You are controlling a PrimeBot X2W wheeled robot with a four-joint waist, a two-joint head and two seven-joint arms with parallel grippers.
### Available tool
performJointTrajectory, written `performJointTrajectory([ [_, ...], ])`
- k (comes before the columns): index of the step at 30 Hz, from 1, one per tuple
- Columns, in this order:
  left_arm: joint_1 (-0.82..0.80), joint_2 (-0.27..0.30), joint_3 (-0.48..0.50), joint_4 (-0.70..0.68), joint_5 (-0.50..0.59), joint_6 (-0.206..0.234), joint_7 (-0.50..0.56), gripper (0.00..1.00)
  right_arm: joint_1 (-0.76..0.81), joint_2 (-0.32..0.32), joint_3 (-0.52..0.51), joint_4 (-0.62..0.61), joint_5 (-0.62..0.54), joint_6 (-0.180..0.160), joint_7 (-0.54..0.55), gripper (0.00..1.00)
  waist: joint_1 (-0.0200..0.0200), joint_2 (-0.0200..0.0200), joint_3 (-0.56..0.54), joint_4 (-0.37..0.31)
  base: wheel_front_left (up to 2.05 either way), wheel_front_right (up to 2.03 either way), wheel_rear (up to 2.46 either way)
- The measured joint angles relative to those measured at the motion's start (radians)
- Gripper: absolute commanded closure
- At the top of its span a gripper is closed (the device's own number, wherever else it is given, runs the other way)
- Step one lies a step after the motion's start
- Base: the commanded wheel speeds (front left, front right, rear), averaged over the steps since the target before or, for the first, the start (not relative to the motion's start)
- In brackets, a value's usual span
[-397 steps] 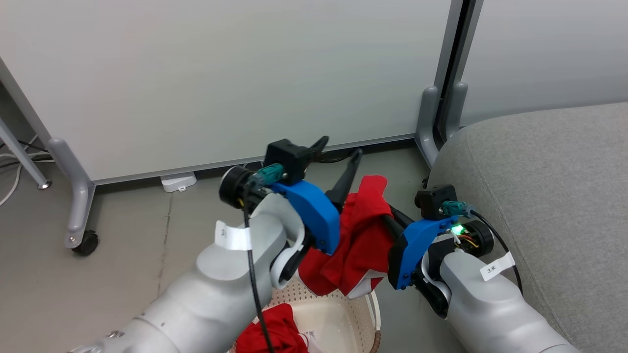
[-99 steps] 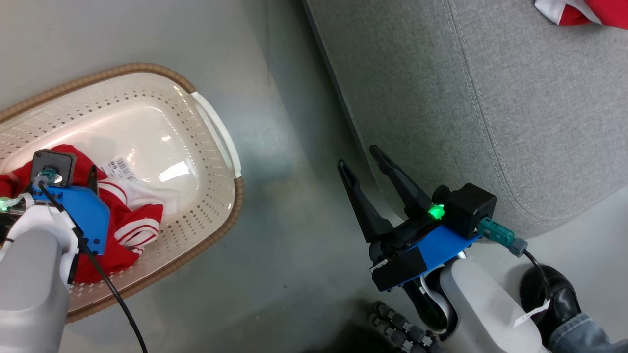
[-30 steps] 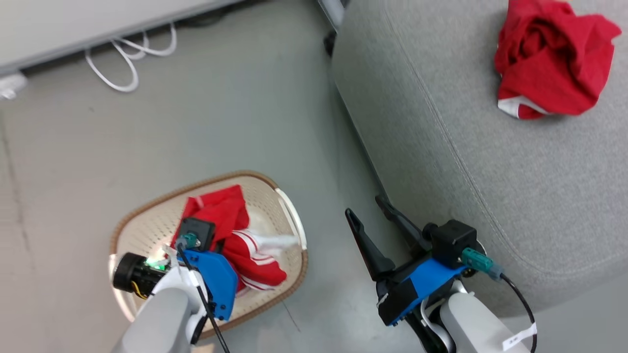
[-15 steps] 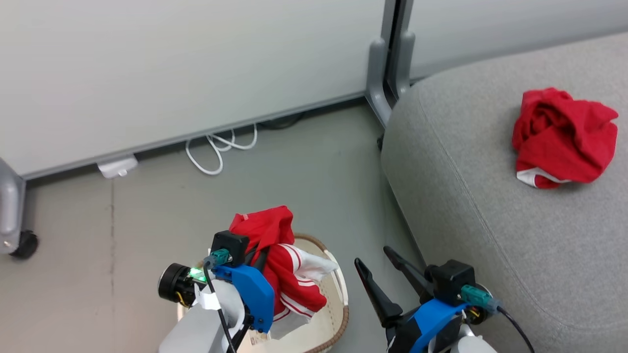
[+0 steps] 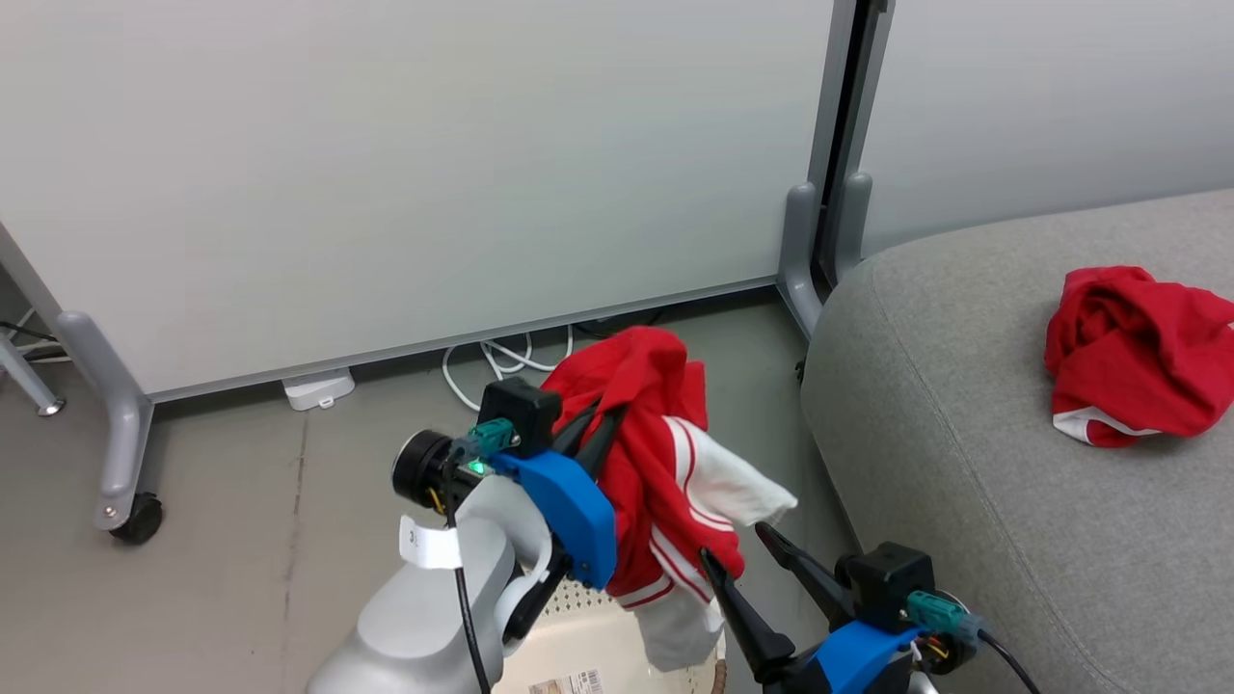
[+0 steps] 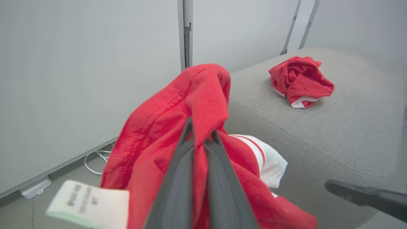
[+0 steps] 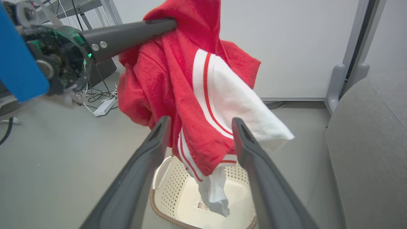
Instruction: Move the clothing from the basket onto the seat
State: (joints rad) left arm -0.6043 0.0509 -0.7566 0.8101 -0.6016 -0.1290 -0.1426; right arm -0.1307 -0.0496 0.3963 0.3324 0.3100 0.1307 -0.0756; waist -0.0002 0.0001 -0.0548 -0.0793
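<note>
My left gripper (image 5: 605,416) is shut on a red garment with white stripes and a white panel (image 5: 656,453), which hangs in the air above the cream basket (image 5: 578,665). In the left wrist view the fingers (image 6: 178,178) pinch a red fold (image 6: 165,127), and a white tag dangles at the lower left. Just right of and below the hanging cloth, my right gripper (image 5: 733,542) stands open; in its wrist view the garment (image 7: 190,79) hangs just beyond its spread fingers, over the basket (image 7: 165,190). Another red garment (image 5: 1133,381) lies crumpled on the grey seat (image 5: 1012,501).
White partition panels stand behind, with a grey post and feet (image 5: 819,251) at the seat's corner and a caster leg (image 5: 135,516) at the left. White cables (image 5: 501,357) and a small white box (image 5: 318,386) lie on the grey floor by the wall.
The left gripper has risen with the striped red garment, lifting it out of the basket. The head view has tilted up. The right gripper is now open beside the basket.
</note>
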Motion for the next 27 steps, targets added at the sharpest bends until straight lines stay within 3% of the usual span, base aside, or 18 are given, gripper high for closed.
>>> performJointTrajectory([
  [12, -0.079, -0.001, -0.104, -0.063, -0.120, 0.027, 0.027, 1.00, 0.029, 0.000, -0.008, -0.025, -0.003, 0.000, 0.022, 0.00, 0.0001, 0.0000, -0.026, 0.017, 0.00, 0.00, 0.00],
  [27, -0.109, -0.001, -0.198, -0.041, -0.215, 0.058, 0.016, 1.00, 0.030, 0.000, -0.021, -0.036, -0.010, 0.000, 0.030, 0.00, 0.0002, -0.0001, -0.019, 0.012, 0.00, 0.00, 0.00],
])
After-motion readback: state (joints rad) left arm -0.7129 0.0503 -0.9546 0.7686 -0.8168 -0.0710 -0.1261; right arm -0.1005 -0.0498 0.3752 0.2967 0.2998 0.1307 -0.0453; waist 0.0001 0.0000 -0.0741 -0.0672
